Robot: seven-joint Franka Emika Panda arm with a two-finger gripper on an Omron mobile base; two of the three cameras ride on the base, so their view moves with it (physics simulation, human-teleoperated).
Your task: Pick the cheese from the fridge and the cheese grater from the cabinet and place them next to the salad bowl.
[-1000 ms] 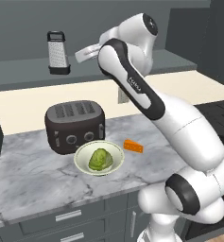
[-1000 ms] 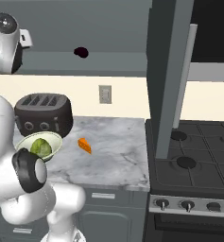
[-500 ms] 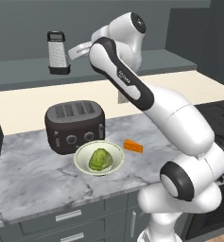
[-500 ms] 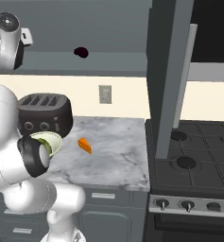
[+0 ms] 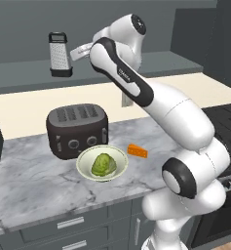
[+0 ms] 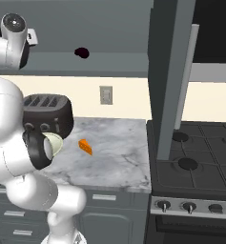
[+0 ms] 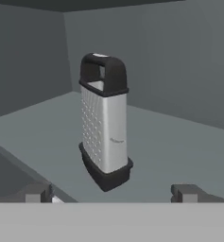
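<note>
The white arm reaches up high and bends toward the cabinet point(image 5: 34, 19). Its gripper point(image 7: 111, 191) points right at the cheese grater point(image 7: 104, 120) but does not touch it. The two fingers are spread wide apart, one on each side at the bottom of the hand view, and they hold nothing.

The cheese grater stands upright on the long cabinet shelf point(image 7: 179, 146) — nothing sits between it and the gripper.

Down on the marble counter point(image 5: 34, 185) is the salad bowl point(image 5: 102, 163) with its green lump of lettuce. The cheese point(image 5: 137, 151) lies just beside the bowl, on the right in the left base view. A dark toaster point(image 5: 77, 130) stands right behind the bowl. A black stove point(image 6: 195, 164) sits beside the counter.
</note>
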